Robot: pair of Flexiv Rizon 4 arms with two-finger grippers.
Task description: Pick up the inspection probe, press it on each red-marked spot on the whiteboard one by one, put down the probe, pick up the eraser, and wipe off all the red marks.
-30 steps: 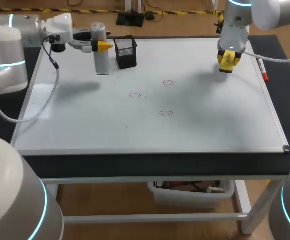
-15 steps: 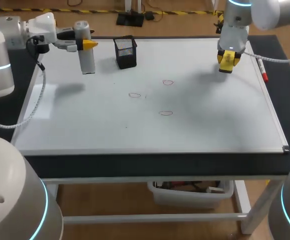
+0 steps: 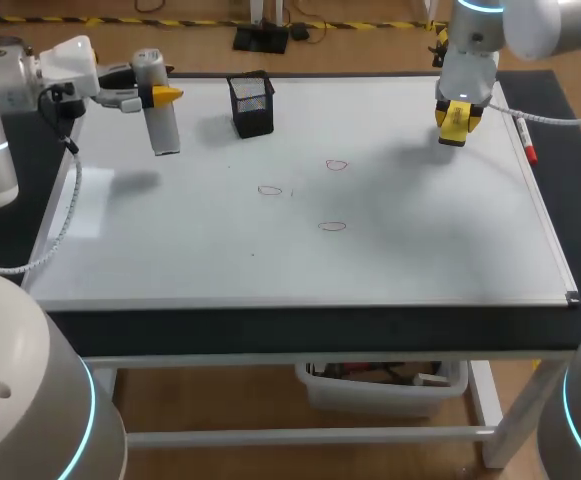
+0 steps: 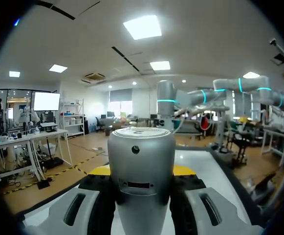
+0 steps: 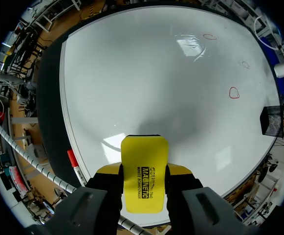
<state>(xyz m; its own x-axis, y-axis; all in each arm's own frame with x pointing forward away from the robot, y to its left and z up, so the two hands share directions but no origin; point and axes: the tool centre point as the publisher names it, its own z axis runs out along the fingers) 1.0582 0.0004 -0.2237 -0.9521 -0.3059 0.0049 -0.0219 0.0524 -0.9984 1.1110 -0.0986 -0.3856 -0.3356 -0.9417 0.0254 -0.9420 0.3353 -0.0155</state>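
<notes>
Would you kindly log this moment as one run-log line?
left hand: shut on probe | right hand: shut on eraser | red marks: three, unwiped

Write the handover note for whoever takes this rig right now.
Left pincer: shut on the probe, held clear above the whiteboard's far left part.
Right pincer: shut on the eraser, above the board's far right.
Three red marks sit mid-board, none wiped.
Done: both tools picked up; whether the spots were pressed cannot be seen.
To do: put the probe down, wipe all three marks.
</notes>
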